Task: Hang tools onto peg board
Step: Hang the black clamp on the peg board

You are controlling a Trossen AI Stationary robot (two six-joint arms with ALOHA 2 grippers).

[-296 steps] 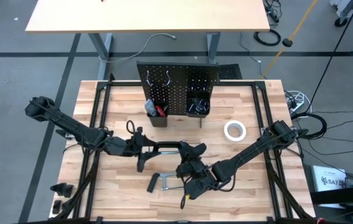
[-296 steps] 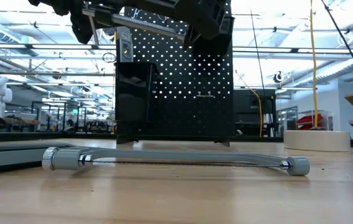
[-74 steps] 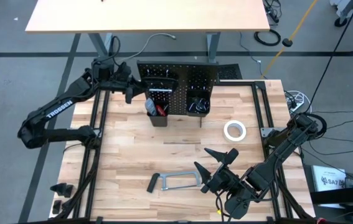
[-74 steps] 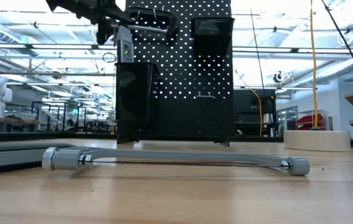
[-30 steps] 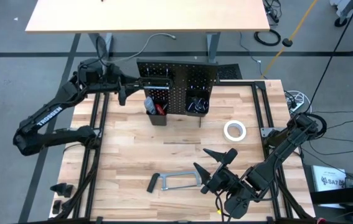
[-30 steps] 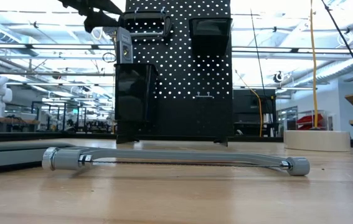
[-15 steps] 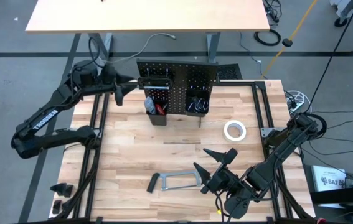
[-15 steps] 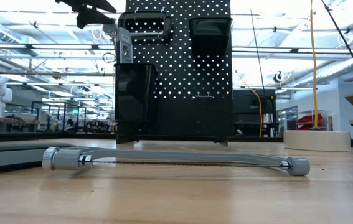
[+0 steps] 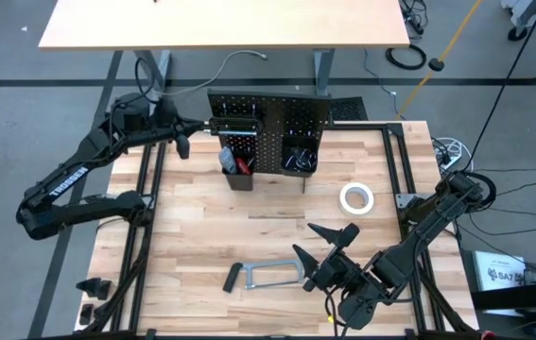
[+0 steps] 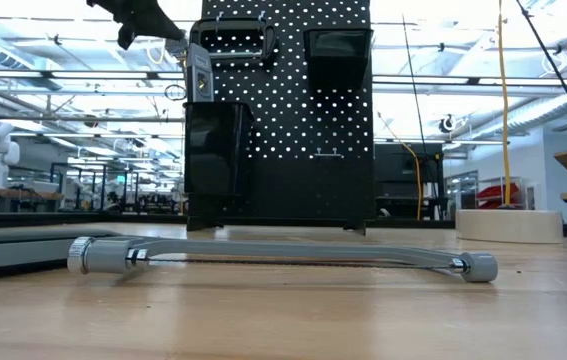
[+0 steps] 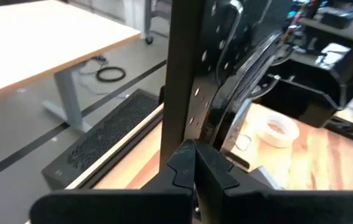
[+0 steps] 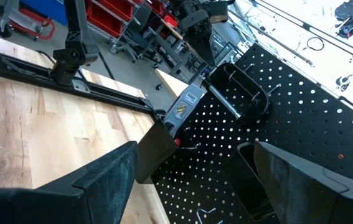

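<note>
Since a moment ago the left tool (image 9: pixel 181 138) has snapped its fingers together and now hangs shut and empty just off the left edge of the peg board (image 9: pixel 269 127), up near the counter's (image 9: pixel 192 231) far-left corner. What it brought there, the black C-clamp (image 10: pixel 234 38), is on hooks high on the board's left half, free of any grip. Under it, a tall black bin (image 10: pixel 213 160) holds a red-handled tool (image 9: pixel 242 167) and a grey level (image 10: pixel 198 75) poking above the rim; a second bin (image 10: pixel 340 55) sits on the board's upper right half with some metal pieces in it that I can't make out.

Over by the counter's near edge, right of centre, the right tool (image 9: pixel 327 250) hovers with its fingers spread wide, nothing between them. Just beside it toward the left lies the grey hacksaw (image 9: pixel 266 275), flat on the wood. A white tape roll (image 9: pixel 355 197) rests further back toward the right edge, well apart from both arms.
</note>
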